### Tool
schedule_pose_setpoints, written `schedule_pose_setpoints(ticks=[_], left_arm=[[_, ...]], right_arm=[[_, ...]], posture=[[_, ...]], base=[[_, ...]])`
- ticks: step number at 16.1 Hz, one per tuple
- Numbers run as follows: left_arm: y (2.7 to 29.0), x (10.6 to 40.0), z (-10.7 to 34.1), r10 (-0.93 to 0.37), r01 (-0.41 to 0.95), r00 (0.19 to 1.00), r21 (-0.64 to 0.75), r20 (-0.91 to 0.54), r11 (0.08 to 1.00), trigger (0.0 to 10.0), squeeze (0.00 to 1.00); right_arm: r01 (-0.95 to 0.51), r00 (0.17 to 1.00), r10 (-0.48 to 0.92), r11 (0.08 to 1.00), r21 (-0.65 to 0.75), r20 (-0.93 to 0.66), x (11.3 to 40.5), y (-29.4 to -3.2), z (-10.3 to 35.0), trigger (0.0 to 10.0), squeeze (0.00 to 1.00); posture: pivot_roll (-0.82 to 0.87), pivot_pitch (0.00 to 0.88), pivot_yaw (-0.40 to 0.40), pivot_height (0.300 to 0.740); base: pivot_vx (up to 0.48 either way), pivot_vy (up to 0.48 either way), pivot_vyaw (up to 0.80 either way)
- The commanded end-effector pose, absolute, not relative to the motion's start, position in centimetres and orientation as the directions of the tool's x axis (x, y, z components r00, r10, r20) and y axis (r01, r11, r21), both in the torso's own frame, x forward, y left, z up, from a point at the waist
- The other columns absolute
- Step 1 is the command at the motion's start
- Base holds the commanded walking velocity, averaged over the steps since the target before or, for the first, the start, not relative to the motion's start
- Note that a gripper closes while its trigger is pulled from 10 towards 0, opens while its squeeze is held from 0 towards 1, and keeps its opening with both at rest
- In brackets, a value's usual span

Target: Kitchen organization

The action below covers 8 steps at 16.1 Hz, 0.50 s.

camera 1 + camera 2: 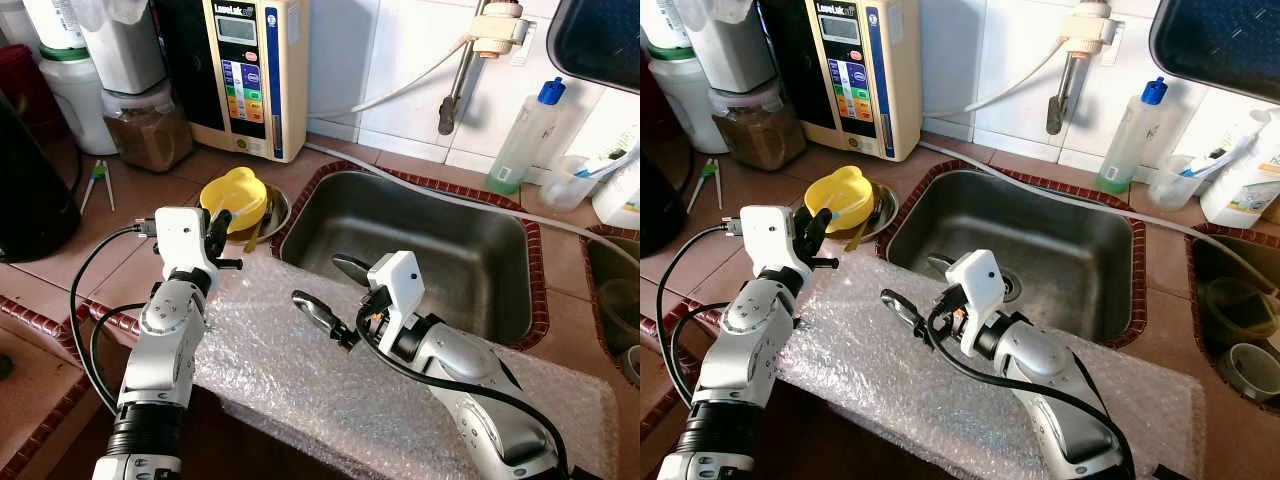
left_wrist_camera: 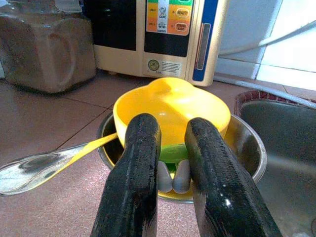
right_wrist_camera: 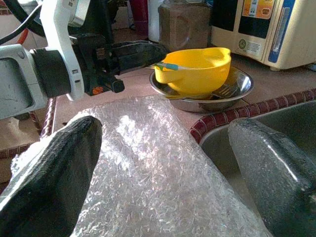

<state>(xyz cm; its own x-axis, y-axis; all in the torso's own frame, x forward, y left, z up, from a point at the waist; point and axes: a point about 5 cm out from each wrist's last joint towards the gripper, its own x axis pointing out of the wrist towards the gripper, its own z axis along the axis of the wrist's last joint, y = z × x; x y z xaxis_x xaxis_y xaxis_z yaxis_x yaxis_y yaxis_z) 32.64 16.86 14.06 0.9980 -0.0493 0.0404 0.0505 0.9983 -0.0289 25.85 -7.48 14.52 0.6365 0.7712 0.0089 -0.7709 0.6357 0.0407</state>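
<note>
A yellow bowl (image 1: 237,195) sits inside a steel bowl (image 1: 278,212) on the tiled counter, left of the sink (image 1: 430,230). My left gripper (image 1: 222,222) is at the yellow bowl's near rim. Its fingers (image 2: 140,163) are closed on the green and grey handle of a utensil (image 2: 173,154) that reaches into the bowl. A spoon (image 2: 29,170) and a fork (image 3: 222,91) lean in the steel bowl. My right gripper (image 1: 335,290) is open wide with nothing between its fingers. It hovers over a sheet of bubble wrap (image 1: 300,370) at the sink's front left corner.
A water machine (image 1: 245,70), a jar of brown powder (image 1: 150,125) and a black kettle (image 1: 25,190) stand at the back left. A tap (image 1: 455,90) hangs over the sink, and a soap bottle (image 1: 525,135) stands right of it. Raised red trim (image 1: 50,425) edges the counter.
</note>
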Motion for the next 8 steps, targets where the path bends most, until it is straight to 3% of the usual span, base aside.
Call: schedule_pose_setpoints(ticks=[1,8], left_arm=[[16.88,32.79,13.87,-0.042,0.043,0.999,-0.033,0.023,0.999,10.0,0.0],[16.88,32.79,13.87,-0.042,0.043,0.999,-0.033,0.023,0.999,10.0,0.0]], right_arm=[[-0.775,0.632,0.775,0.631,0.027,0.015,25.85,-7.55,14.94,10.0,0.0],[-0.775,0.632,0.775,0.631,0.027,0.015,25.85,-7.55,14.94,10.0,0.0]], posture=[[-0.02,0.0,-0.006,0.74],[-0.02,0.0,-0.006,0.74]], base=[[0.0,0.0,0.0],[0.0,0.0,0.0]])
